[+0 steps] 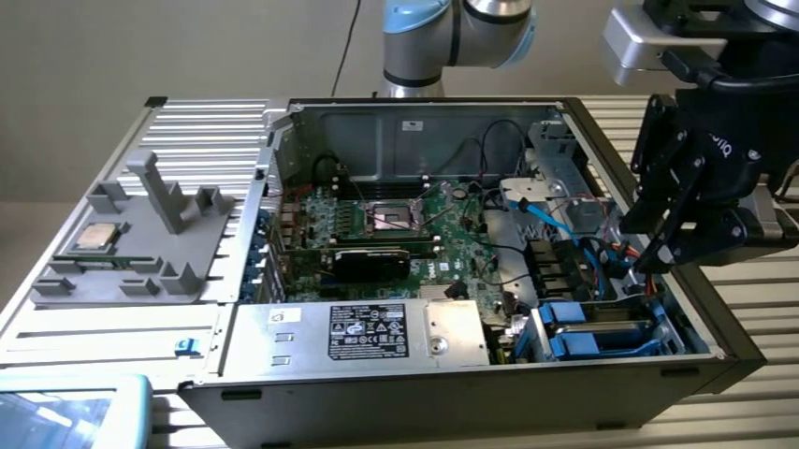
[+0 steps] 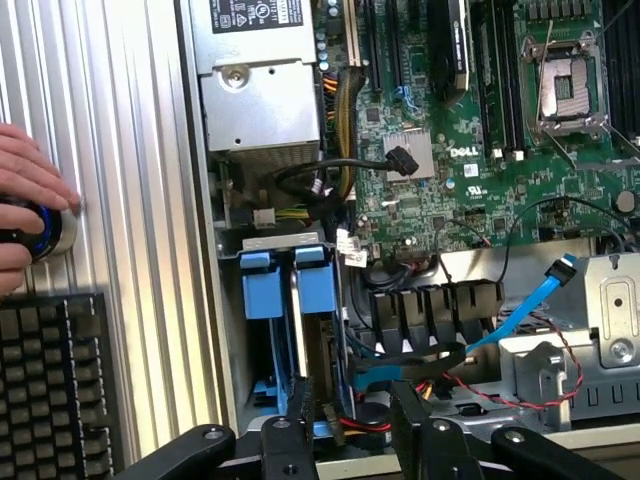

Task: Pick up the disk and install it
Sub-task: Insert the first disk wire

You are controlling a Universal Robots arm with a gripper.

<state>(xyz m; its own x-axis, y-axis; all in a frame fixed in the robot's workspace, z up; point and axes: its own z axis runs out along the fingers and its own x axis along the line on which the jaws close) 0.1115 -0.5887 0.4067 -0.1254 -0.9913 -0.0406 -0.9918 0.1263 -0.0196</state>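
Nearest us, at the right edge of the exterior view's frame, the gripper [image 1: 656,260] hangs over the near right corner of the open computer case [image 1: 500,383]. Its claw stands partly open. In the wrist view the two black fingers [image 2: 300,425] have a clear gap between them, with only loose cables showing behind, so we take it to be holding nothing.

Just below it, in the lower right of the exterior view's frame, is the disk [image 1: 600,339]. It stands in the drive bay beside the power supply [image 1: 374,332]. We see it mostly as bright blue carrier plastic [image 2: 320,285], with a thin grey edge between the blue rails. Its label is turned out of sight.

We judge the work to be at the bay itself, with the disk lodged in its slot and the claw free of it. Whether it is pushed fully home we cannot tell. Any move here calls for a straight line along the rails, clear of the blue data cable [image 2: 530,300] and the red and black wires nearby.

Farther in lies the motherboard [image 1: 399,234] with its bare processor socket [image 1: 397,217]. At the exterior view's left a grey tray [image 1: 163,243] carries a small silver chip [image 1: 97,238]. Farthest, at the top of the frame, is the arm [image 1: 437,37]. In the wrist view a person's hand [image 2: 25,190] rests on a round button [image 2: 50,232] outside the case.
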